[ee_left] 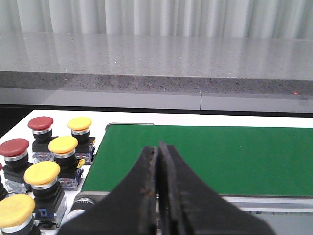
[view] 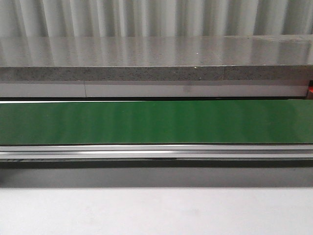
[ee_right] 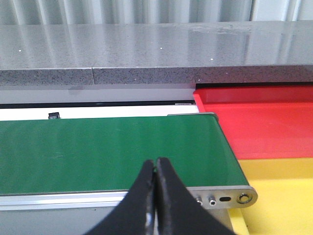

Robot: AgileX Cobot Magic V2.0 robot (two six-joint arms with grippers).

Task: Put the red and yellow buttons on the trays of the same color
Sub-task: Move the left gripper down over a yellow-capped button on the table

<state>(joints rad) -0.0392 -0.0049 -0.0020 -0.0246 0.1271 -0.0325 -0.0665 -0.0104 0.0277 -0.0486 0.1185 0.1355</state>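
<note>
Two end effectors are mine, and both are pressed together with nothing between the jaws. My left end effector point(ee_left: 158, 154) hangs over the near edge of the green conveyor belt point(ee_left: 205, 156), at the end where the buttons wait. My right end effector point(ee_right: 155, 169) hangs over the other end of the same belt, close to the trays.

I think this layout is made for a division of work. The buttons stand in a group on the white counter point(ee_left: 58, 117) just beside the left end of the belt, so my left arm can reach them. I see yellow buttons, for example one point(ee_left: 62, 145) in the middle of the group, and red buttons, for example one point(ee_left: 40, 123) at the far side. They stand upright on their black bases, caps on top, which should make them easy to pinch at the cap or neck. How many there are in all I cannot tell, because the group runs out of the picture.

The red tray point(ee_right: 259, 122) and the yellow tray point(ee_right: 279, 191) lie side by side beyond the right end of the belt, the red one farther from me. As far as they are in view, both are without any button, and so is the belt, so in my judgement the sorting has not started. Before any grasp my left end effector must first spread its jaws.
</note>
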